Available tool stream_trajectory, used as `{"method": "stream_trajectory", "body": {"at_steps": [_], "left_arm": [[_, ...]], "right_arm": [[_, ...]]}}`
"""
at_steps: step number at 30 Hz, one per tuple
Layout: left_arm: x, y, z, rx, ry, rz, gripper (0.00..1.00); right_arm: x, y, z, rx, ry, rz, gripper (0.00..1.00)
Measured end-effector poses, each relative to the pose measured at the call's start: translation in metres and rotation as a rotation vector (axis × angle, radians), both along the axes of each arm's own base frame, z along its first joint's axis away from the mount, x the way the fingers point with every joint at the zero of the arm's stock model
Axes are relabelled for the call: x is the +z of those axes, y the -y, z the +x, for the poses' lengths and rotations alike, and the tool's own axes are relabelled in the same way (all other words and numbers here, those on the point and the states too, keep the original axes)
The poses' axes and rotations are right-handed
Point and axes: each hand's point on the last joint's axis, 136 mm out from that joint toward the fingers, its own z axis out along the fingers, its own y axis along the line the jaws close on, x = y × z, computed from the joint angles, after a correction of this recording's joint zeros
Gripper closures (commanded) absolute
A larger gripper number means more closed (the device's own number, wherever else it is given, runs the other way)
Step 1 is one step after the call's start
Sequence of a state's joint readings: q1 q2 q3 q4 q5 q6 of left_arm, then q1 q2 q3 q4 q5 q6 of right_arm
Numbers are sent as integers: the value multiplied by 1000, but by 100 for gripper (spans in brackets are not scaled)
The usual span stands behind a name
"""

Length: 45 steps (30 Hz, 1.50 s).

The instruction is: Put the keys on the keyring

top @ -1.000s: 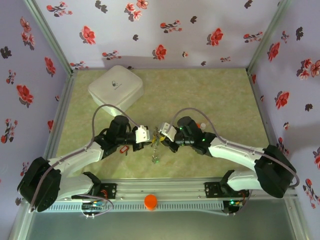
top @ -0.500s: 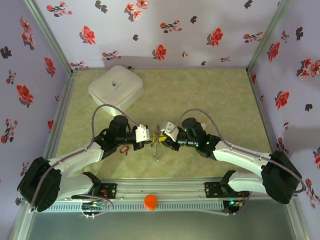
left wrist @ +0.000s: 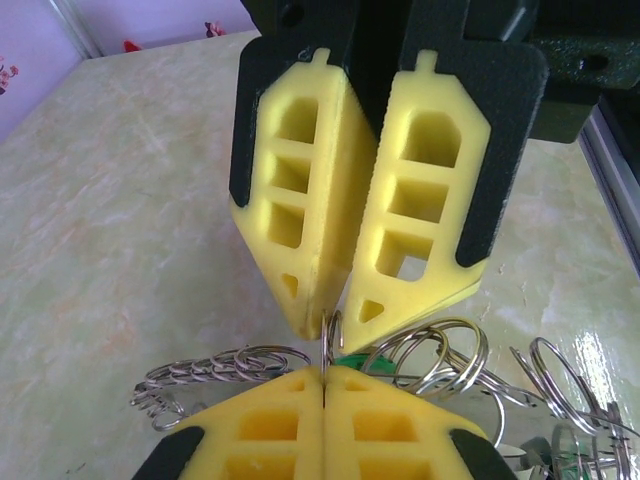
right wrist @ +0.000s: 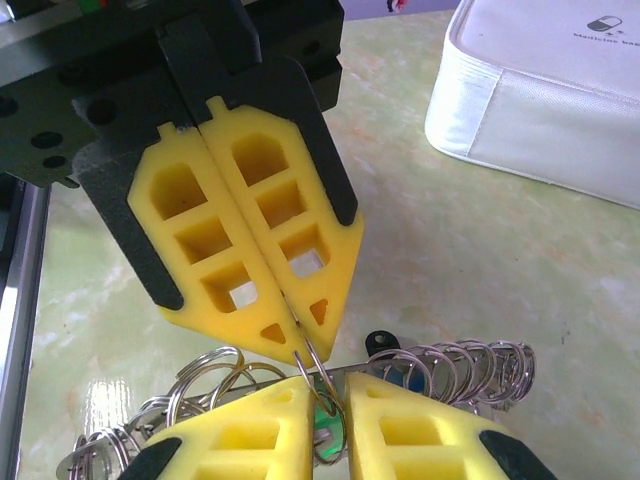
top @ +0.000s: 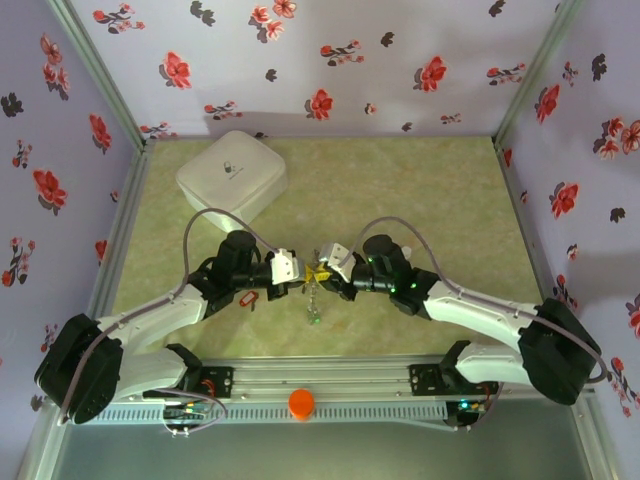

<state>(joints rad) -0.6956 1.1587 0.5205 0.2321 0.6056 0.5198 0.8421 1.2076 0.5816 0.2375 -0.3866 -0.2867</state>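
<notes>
Both grippers meet tip to tip above the table's middle. My left gripper (top: 306,272) (left wrist: 326,370) is shut on a small split ring (left wrist: 334,328) at its fingertips. My right gripper (top: 326,272) (right wrist: 328,382) faces it with its jaws slightly apart around that same ring, so it is narrowly open. A thin grey wire, the keyring (right wrist: 362,368), runs across behind my fingers with several split rings (right wrist: 470,365) strung along it. The keys (top: 313,312) hang in a bunch below the grippers. One red-tagged key (top: 248,298) lies under the left arm.
A white rounded square box (top: 232,176) (right wrist: 550,90) sits at the back left. An orange pill bottle (top: 300,402) stands on the near rail between the arm bases. Flowered walls close in the left, back and right sides.
The right gripper has shifted a little and its jaws have parted slightly around the ring. The hanging keys have risen a touch. The left gripper has stayed shut in place.
</notes>
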Motion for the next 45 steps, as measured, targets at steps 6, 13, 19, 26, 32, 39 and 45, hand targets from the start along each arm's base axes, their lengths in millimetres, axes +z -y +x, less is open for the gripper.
{"method": "stream_trajectory", "body": {"at_steps": [6, 13, 19, 26, 32, 39, 45], "left_arm": [[-1, -1, 0, 10, -19, 0, 95], [-7, -3, -3, 2, -36, 31, 72], [-7, -5, -3, -9, -33, 76, 72], [-5, -4, -3, -17, -20, 79, 73], [-6, -2, -3, -28, -26, 72, 75], [-9, 0, -5, -39, -53, 66, 98], [-8, 1, -6, -44, -58, 58, 100]], "right_arm": [[-2, -1, 0, 10, 3, -4, 100], [-15, 5, -4, 29, 0, -97, 100], [-11, 8, -5, 48, 43, -198, 100], [-8, 6, -11, 75, 68, -245, 100], [-5, -1, -15, 102, 81, -258, 100], [-2, -3, -12, 93, 100, -263, 96], [7, 1, -10, 72, 83, -165, 66]]}}
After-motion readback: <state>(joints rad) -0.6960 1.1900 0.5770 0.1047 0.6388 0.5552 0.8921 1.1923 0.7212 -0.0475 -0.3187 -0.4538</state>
